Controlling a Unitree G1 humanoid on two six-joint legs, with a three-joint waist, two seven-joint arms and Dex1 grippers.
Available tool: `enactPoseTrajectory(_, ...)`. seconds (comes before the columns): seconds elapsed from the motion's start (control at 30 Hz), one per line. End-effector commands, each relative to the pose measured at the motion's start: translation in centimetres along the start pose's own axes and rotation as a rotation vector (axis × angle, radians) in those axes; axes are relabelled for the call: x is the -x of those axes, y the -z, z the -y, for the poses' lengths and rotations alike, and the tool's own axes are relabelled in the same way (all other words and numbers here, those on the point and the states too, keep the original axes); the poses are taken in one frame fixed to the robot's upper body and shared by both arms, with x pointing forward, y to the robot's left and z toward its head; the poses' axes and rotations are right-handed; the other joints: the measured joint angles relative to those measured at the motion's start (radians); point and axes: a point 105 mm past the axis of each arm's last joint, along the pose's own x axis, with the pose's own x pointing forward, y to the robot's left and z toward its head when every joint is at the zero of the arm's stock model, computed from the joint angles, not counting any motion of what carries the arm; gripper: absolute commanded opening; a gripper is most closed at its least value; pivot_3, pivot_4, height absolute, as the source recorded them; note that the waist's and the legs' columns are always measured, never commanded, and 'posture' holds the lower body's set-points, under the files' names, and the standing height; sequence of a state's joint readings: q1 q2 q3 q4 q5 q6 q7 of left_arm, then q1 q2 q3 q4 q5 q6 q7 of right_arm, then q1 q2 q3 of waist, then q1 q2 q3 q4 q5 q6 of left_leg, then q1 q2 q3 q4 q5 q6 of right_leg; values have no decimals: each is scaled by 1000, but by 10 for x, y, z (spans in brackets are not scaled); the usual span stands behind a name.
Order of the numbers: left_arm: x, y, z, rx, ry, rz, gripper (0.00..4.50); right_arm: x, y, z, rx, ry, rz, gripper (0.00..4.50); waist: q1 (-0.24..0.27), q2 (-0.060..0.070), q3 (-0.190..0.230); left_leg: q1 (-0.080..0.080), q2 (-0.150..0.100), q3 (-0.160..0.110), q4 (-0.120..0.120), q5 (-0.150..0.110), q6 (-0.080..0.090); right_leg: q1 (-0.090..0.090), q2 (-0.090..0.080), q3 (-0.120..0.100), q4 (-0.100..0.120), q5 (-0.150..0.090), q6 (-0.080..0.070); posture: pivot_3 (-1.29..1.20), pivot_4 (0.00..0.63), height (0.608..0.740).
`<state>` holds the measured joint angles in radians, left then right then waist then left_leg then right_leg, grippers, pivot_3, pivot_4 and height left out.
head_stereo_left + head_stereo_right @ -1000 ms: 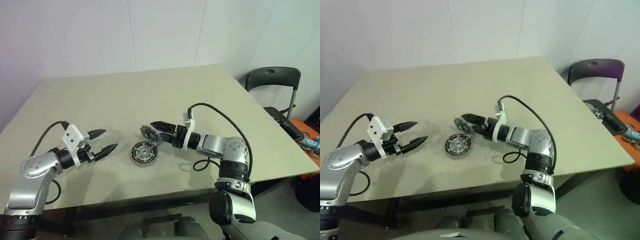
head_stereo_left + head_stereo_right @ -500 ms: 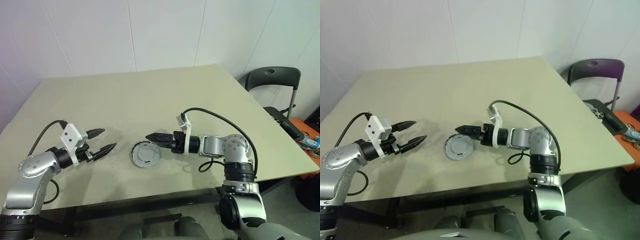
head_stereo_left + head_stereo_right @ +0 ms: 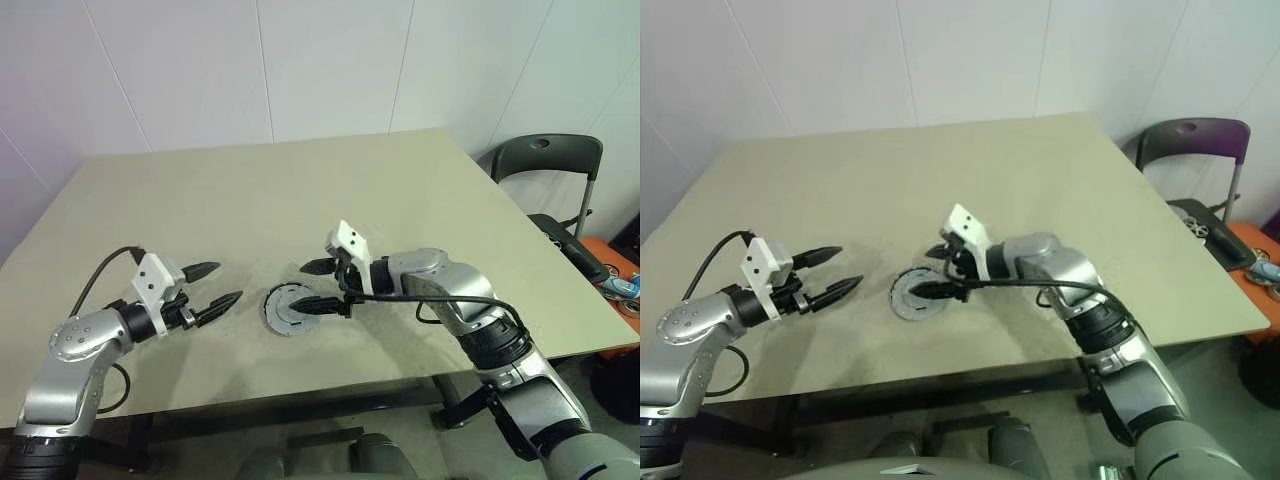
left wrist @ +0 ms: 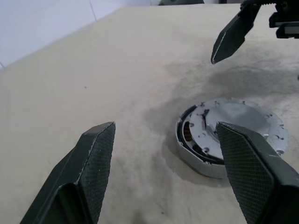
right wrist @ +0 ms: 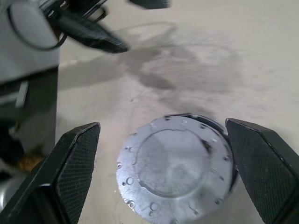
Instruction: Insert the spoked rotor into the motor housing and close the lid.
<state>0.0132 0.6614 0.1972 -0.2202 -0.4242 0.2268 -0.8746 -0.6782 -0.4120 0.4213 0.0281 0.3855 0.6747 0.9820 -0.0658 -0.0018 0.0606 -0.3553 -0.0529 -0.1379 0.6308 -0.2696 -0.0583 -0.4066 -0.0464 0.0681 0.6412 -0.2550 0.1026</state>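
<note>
The grey lid (image 3: pixel 288 310) lies flat on the motor housing (image 4: pixel 186 134), sitting slightly off-centre, so a sliver of copper windings shows at one edge. The spoked rotor is hidden under the lid. My right gripper (image 3: pixel 316 285) is open just right of the lid and above it, with one finger over the lid's near-right edge and nothing held. In the right wrist view the lid (image 5: pixel 175 168) lies between the two spread fingers. My left gripper (image 3: pixel 218 285) is open and empty, a short way to the left of the lid and pointing at it.
The beige table (image 3: pixel 250 190) stretches far beyond the parts. A dark folding chair (image 3: pixel 545 160) stands past the table's right edge, with orange and dark items on the floor beside it. The table's front edge runs close below both arms.
The right gripper let go of the lid, which now lies on the housing and covers the rotor that showed before. Its wrist rolled over. The left gripper stayed put.
</note>
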Motion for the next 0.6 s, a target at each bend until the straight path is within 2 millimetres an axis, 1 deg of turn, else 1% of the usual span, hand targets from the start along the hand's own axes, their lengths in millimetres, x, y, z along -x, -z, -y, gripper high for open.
enactPoseTrajectory(0.03,0,-9,4,-25,2,29,3662,-4,-4,2,107,-18,-21,4481,1,0,0,0,0,0,0,0,0,0,0,0,0,0,0,0,0,740)
enactPoseTrajectory(0.2,0,-7,10,-16,4,30,3662,-10,6,5,153,-28,-58,4481,6,0,0,0,0,0,0,0,0,0,0,0,0,1,-2,0,0,740)
enactPoseTrajectory(0.33,1,-7,13,-13,2,29,3662,-14,10,11,173,-15,-72,4481,8,0,0,0,0,0,0,0,0,0,0,0,1,1,-2,0,0,740)
enactPoseTrajectory(0.47,2,-7,13,-12,-4,28,3662,-18,12,10,179,-29,-80,4481,17,0,0,0,0,0,0,0,0,0,0,0,1,1,-2,0,0,740)
enactPoseTrajectory(0.6,3,-7,13,-13,-10,29,3662,-23,14,14,186,-20,-86,4481,23,0,0,1,0,0,0,0,0,0,0,0,1,1,-2,0,0,740)
